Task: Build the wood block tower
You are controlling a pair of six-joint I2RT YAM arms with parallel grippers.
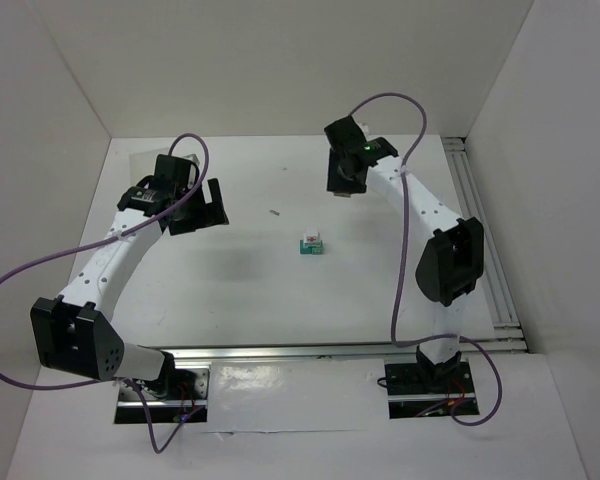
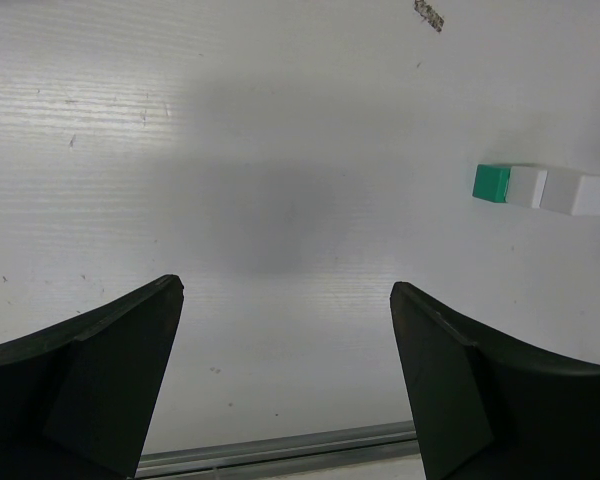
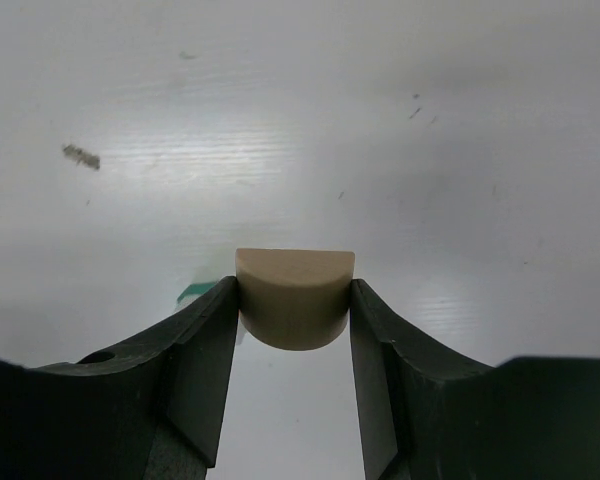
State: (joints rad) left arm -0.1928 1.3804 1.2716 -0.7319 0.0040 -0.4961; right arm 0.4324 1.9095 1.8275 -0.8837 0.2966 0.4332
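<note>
The right fingers (image 3: 205, 370) are clamped on the sides of the tan cylinder (image 3: 294, 295), held off the surface (image 1: 230, 290). Its flat edge faces away from the wrist and its rounded side faces toward it, but I cannot tell which way its long axis runs. Two white blocks sit stacked on the teal cube (image 1: 307, 251) mid-surface, a short upright stack apart from both arms, and the left fingers (image 2: 110, 380) are spread wide around nothing.
</note>
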